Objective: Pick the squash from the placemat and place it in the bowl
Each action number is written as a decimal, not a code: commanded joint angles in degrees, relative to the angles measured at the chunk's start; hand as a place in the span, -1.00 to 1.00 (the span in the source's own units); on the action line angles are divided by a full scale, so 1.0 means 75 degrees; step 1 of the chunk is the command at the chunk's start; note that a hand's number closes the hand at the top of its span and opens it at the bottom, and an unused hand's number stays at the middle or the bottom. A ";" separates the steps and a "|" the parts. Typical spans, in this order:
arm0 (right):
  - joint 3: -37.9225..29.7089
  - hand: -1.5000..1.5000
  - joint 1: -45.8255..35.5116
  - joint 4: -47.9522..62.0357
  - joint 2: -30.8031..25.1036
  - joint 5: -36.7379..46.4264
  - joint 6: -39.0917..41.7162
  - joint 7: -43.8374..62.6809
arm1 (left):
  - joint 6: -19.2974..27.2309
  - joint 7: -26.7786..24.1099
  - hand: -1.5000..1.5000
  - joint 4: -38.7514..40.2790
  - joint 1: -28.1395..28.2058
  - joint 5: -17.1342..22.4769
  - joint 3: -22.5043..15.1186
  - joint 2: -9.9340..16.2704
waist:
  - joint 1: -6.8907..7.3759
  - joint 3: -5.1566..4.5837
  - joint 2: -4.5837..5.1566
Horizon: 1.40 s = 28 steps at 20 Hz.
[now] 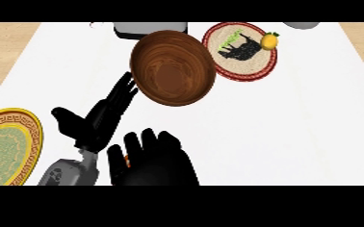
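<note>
White counter [284, 115]; one wooden bowl [173, 67]; two placemats [241, 52]; two hands

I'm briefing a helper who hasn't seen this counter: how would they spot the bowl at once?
Start at the white counter and look to the middle of its far half. The bowl sits there, just left of the round red-rimmed placemat with a black animal figure. It is the only deep, dark brown wooden vessel, unlike the flat placemat and the flat yellow-rimmed placemat at the left edge.
</note>
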 commanded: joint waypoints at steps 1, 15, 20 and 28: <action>-0.0508 1.00 -0.0692 0.0015 0.0172 -0.0117 0.0612 0.1582 | 0.0134 0.0176 0.00 -0.0177 0.0110 -0.0079 -0.0087 -0.0108 | -0.0008 0.0001 0.0014; -0.3171 1.00 -0.1546 0.3495 0.0177 -0.0012 -0.0943 -0.1410 | -0.0426 -0.0227 0.00 -0.0383 0.0740 -0.0113 0.0138 0.0170 | 0.0103 0.0010 0.0105; -0.3700 1.00 -0.1575 0.5152 0.0071 0.0242 -0.1620 -0.2827 | -0.0095 0.0098 0.00 -0.0100 0.0044 -0.0343 0.0117 -0.0287 | 0.0046 0.0011 0.0120; -0.4248 1.00 -0.2583 0.8551 0.0107 0.0753 -0.2457 -0.3943 | -0.0343 0.0094 0.00 -0.0137 -0.0018 -0.0327 0.0167 -0.0272 | 0.0180 0.0007 0.0162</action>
